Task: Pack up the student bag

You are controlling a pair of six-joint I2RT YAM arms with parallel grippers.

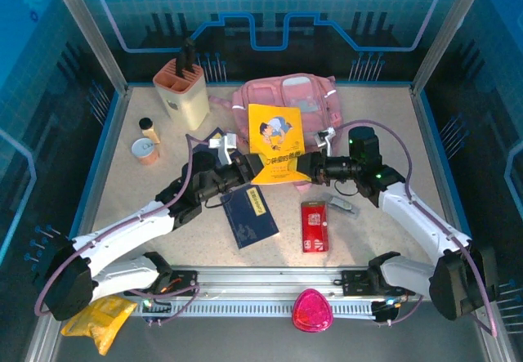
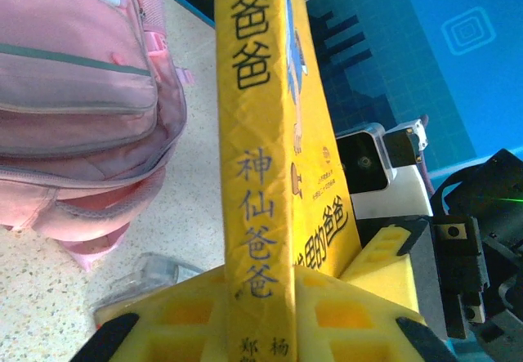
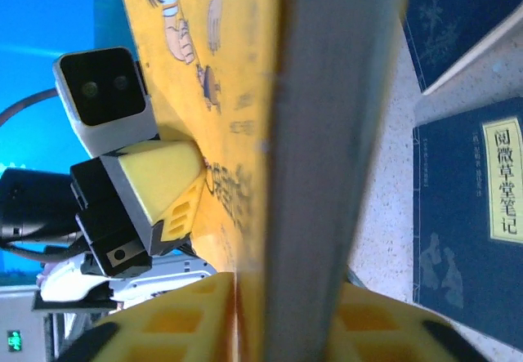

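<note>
Upright yellow book (image 1: 276, 137) stands before student bag (image 1: 296, 92).

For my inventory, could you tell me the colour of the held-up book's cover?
Bright yellow; the book shows best in the top external view.

Cannot see the middle of the student bag (image 1: 309, 92) from the top view, covered there by the upright yellow book (image 1: 276, 143), nor its left part from the left wrist, cut off at the edge. Cannot make out the blurred clear thing (image 2: 143, 274) on the table (image 2: 41, 313) beside the bag, nor the small grey thing (image 1: 341, 204) near the right arm (image 1: 409, 207). From the right wrist, find the dark blue book (image 3: 445, 256) cut off at the right edge.
</note>
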